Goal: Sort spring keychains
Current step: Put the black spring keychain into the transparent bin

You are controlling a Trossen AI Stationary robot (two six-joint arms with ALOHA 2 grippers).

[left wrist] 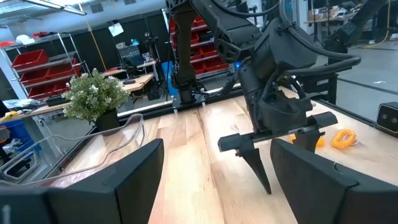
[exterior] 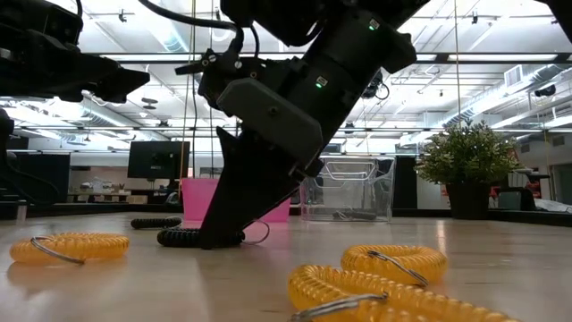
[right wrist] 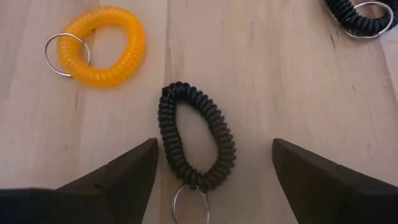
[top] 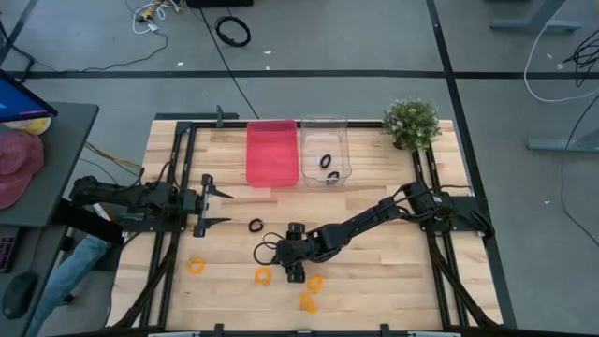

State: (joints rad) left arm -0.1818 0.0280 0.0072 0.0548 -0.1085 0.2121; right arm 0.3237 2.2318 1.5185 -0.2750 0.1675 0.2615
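- A black spring keychain (right wrist: pixel 197 138) is lying flat on the wooden worktop (right wrist: pixel 280 81), a tight coil bent into an oval loop with a thin metal split ring (right wrist: pixel 189 204) at one end.
- The right hand (right wrist: pixel 214 180) is hovering low over it, released, its fingers standing wide on either side of the loop without touching it.
- An orange keychain (right wrist: pixel 102 45) with its own metal ring is resting nearby; another black one (right wrist: pixel 359 15) is lying farther off.
- Four orange keychains are sitting scattered across the worktop's near part, one (top: pixel 196 266) well apart to the left.
- Two black keychains (top: pixel 328 167) are lying inside the clear bin (top: pixel 324 126), beside the pink bin (top: pixel 271 153).
- The left hand (top: pixel 213 207) is waiting at the worktop's left side, released.
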